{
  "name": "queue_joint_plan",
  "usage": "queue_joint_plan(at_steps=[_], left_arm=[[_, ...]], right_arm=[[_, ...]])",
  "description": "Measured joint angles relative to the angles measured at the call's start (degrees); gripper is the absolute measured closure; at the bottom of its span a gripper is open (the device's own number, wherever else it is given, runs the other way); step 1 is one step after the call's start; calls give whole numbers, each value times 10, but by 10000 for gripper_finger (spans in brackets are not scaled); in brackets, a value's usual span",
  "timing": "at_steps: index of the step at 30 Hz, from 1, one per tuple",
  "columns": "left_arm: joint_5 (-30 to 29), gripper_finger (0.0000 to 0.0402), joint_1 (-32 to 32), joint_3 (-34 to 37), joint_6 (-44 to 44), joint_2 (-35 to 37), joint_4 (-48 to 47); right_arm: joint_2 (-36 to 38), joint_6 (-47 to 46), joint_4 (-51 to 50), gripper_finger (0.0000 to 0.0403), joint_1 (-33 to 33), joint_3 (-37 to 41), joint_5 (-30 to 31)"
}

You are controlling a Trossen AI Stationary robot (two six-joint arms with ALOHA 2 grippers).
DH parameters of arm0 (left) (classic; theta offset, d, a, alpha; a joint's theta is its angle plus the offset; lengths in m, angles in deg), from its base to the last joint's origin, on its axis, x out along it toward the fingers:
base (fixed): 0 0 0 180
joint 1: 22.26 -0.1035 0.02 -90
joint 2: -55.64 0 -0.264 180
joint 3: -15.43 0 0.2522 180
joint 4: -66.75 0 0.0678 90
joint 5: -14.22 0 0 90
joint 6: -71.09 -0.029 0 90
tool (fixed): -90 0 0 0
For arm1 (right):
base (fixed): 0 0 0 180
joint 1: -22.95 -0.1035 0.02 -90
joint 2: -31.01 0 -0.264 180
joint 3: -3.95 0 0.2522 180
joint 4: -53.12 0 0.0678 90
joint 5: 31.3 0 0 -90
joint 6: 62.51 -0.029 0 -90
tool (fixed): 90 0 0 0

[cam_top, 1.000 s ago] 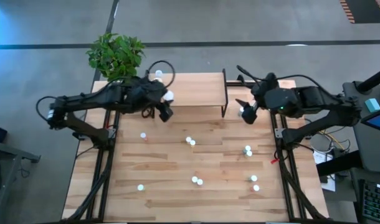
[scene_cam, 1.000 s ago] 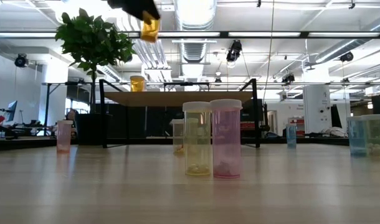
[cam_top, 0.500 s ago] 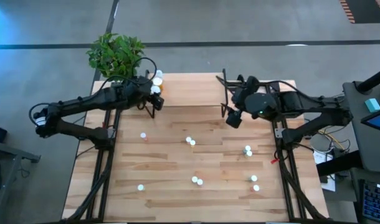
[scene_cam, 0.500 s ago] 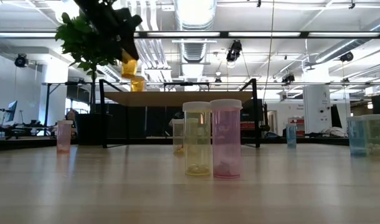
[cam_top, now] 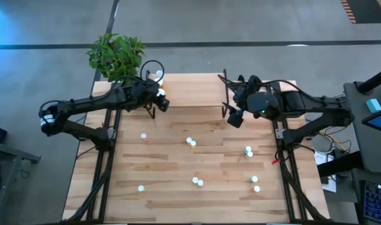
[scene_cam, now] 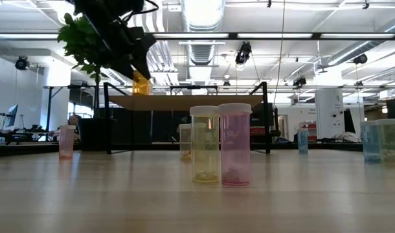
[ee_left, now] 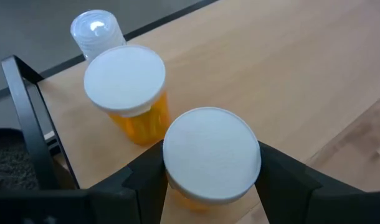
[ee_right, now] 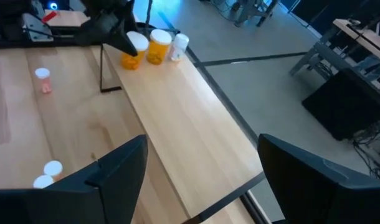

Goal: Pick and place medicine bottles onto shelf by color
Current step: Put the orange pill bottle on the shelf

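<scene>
My left gripper (cam_top: 160, 100) is over the left end of the shelf (cam_top: 193, 89), shut on a large orange bottle (ee_left: 211, 154) with a white cap. A second large orange bottle (ee_left: 124, 81) and a small white bottle (ee_left: 96, 31) stand on the board just beyond it. My right gripper (cam_top: 234, 117) hangs open and empty in front of the shelf's right end. Small bottles stand on their bases across the table, among them a yellow-green one (scene_cam: 204, 144) and a pink one (scene_cam: 235, 144). My left gripper pinches the orange bottle at its top, one finger (ee_left: 146, 177) on each side just under the white cap (ee_left: 211, 149). The fingers come from above, pointing down. The bottle is upright below them (scene_cam: 141, 83); whether its base touches the board I cannot tell.
Pairs of small bottles stand mid-table (cam_top: 190, 142), right (cam_top: 248, 150) and near (cam_top: 197, 182), (cam_top: 255, 183), with single ones at left (cam_top: 142, 135) and near left (cam_top: 140, 187). A potted plant (cam_top: 115, 55) sits beyond the shelf's left end. The shelf's middle and right are bare.
My left gripper has carried the orange bottle from in front of the shelf toward the far left, over the shelf's left end, and down beside the orange bottle standing there. My right gripper moved a little toward the table's left, then kept still.
</scene>
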Motion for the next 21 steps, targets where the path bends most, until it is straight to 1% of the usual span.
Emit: queue_joint_plan(at_steps=[2, 5, 9, 14, 19, 21], left_arm=[[0, 214, 0, -1, 0, -1, -1], [-1, 213, 0, -2, 0, 3, -6], [0, 195, -1, -2, -1, 13, -15], [-3, 158, -3, -2, -4, 16, -16], [-3, 132, -2, -5, -15, 16, -15], [2, 125, -2, -15, -14, 16, -17]], right_arm=[[3, -1, 0, 109, 0, 0, 0], [3, 23, 0, 105, 0, 0, 0], [-1, 56, 1, 101, 1, 0, 1], [-9, 35, 2, 109, 5, 0, 2], [-13, 19, 3, 121, 6, 0, 43], [-13, 6, 5, 126, 6, 0, 45]])
